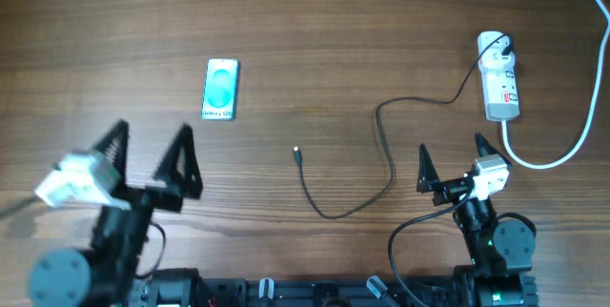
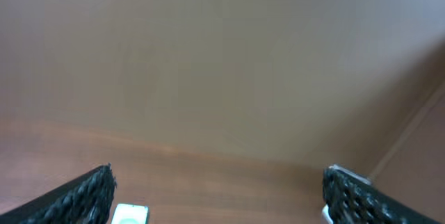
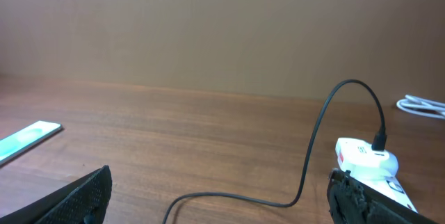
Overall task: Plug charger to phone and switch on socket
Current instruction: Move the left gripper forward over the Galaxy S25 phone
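The phone [image 1: 220, 89] lies flat on the wooden table, left of centre; its top edge shows in the left wrist view [image 2: 129, 214] and its side in the right wrist view [image 3: 26, 140]. The black charger cable [image 1: 386, 145] snakes across the table from its metal tip [image 1: 297, 154] to its plug in the white socket [image 1: 498, 78], which also shows in the right wrist view [image 3: 367, 158]. My left gripper [image 1: 151, 154] is open and empty, below the phone. My right gripper [image 1: 452, 161] is open and empty, below the socket.
The socket's thick white cord [image 1: 572, 145] loops along the right edge of the table and off the top right corner. A brown wall stands behind the table [image 3: 222, 29].
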Available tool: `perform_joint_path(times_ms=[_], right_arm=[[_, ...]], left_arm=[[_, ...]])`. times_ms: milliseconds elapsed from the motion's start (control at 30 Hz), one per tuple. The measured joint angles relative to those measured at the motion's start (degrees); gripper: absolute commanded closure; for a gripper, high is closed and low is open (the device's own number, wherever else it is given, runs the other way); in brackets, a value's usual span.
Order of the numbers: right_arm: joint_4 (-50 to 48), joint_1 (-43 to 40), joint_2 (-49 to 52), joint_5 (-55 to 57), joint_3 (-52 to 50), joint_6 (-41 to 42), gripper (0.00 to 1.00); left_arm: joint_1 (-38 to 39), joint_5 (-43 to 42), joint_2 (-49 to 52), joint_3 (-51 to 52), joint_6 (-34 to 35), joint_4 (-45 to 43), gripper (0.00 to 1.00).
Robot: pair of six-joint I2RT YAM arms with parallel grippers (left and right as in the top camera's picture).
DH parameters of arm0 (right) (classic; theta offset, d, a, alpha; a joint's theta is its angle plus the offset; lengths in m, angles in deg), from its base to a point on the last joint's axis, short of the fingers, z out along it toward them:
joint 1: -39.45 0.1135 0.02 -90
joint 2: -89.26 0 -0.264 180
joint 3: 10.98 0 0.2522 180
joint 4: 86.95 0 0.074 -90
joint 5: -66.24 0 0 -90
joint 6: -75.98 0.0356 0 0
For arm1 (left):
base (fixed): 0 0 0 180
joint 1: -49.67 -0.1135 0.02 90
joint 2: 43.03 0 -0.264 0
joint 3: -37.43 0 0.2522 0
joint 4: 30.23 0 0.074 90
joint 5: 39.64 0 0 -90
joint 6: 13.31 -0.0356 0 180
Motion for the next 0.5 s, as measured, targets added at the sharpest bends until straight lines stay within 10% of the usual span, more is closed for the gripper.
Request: perform_joint_path(times_ms=[500], right_arm=[[0.02,0.0,0.09,0.0,0.0,0.0,0.0]], left_arm=[[0.0,-8.15,51.06,-65.31,-5.4,44.85,0.0]])
